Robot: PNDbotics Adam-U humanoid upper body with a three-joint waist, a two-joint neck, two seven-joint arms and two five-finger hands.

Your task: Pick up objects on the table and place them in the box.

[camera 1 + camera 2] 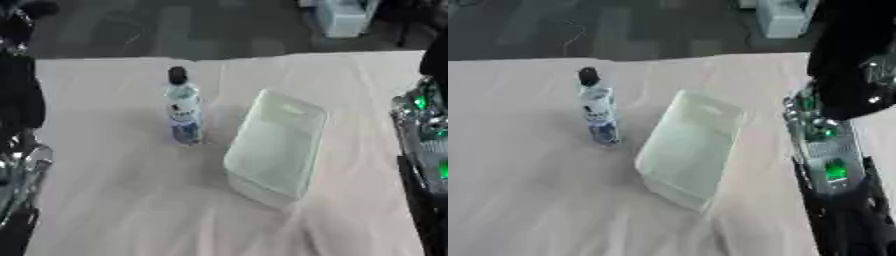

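left eye view: bottle upright beside box; hand states can't tell.

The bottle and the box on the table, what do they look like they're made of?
The bottle looks like clear plastic: see-through body, black cap, and a label band around its middle. The box looks like pale, translucent plastic with a matte, milky finish and rounded moulded corners; it could be frosted rather than clear. Both stand on a table covered in what seems a creased, pinkish cloth.
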